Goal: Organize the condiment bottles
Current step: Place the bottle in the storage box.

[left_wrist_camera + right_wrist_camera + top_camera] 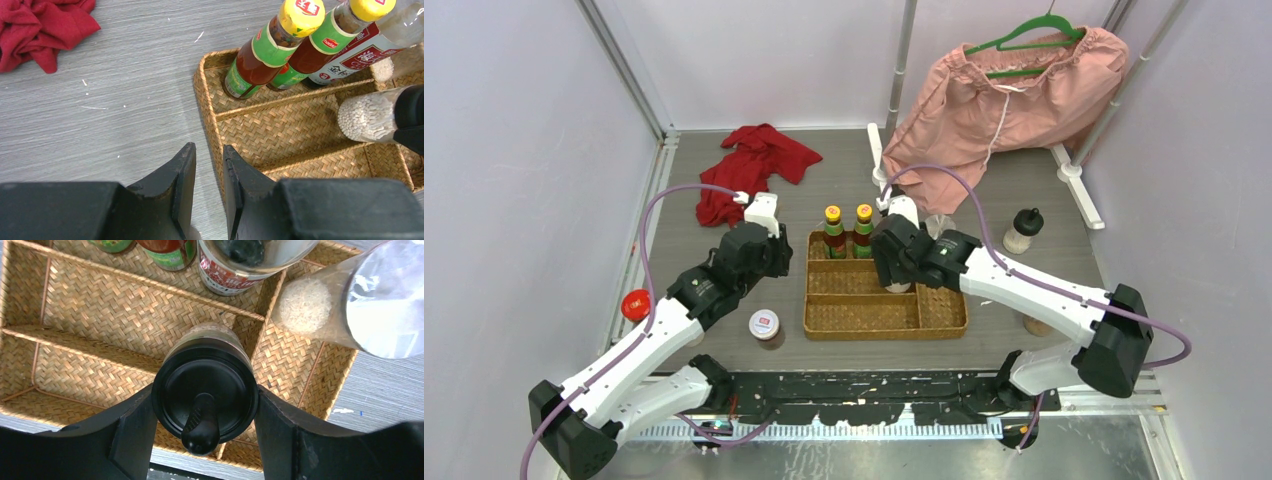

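The black-lidded shaker [205, 390] stands upright over the wicker tray's [100, 305] middle compartment, clamped at its lid by the right gripper [205, 427]. This grip from above, I judge, keeps it vertical for setting down between the dividers. Whether its base touches the weave I cannot tell. Its clear body holds pale granules under a round black lid with a tab. Two yellow-capped sauce bottles [270, 50] stand in the tray's back row. The left gripper [209, 185], narrowly parted and empty, hangs by the tray's left rim, probably out of the way.
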{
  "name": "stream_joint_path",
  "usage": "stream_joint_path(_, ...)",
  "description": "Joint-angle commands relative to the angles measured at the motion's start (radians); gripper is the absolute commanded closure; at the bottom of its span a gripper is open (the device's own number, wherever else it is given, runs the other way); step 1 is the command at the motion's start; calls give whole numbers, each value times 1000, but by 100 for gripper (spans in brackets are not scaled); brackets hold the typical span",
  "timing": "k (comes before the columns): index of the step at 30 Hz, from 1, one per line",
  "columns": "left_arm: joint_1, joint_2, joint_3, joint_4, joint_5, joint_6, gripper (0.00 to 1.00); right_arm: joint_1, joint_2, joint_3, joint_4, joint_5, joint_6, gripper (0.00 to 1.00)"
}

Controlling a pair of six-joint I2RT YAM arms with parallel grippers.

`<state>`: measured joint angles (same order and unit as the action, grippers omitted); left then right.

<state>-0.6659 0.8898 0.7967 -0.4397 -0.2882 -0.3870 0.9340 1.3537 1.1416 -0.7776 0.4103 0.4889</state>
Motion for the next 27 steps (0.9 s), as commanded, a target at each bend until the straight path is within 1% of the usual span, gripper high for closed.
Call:
stream_joint_path(1, -3, -17, 24, 10, -6, -6, 72, 5, 15, -19, 100, 30, 4, 51)
stream_joint_path(7, -3, -24, 24, 8, -6, -6, 72, 5, 45, -46, 136, 17, 8, 51)
stream_joint_path(9, -3, -25, 23, 8, -5, -6, 72, 4, 44, -60, 148, 18, 14, 50)
stream_joint_path(14, -3, -24, 22, 9, -3, -9, 72, 4, 50, -73, 150, 20, 17, 40)
stream_joint_path(16, -4, -25, 22, 9, -2, -9, 72, 4, 49, -74, 150, 22, 21, 29)
stream_joint_path(18, -4, -26, 21, 7, -2, -10, 72, 5, 45, -78, 150, 21, 22, 24)
stream_joint_path(19, -4, -26, 21, 8, -2, -12, 72, 4, 42, -81, 152, 22, 22, 19)
stream_joint_path(23, -4, -26, 21, 7, -2, -13, 72, 5, 31, -85, 153, 21, 21, 10)
stream_joint_path(27, -4, -31, 25, -1, 0, -17, 72, 5, 12, -80, 139, 21, 24, 9)
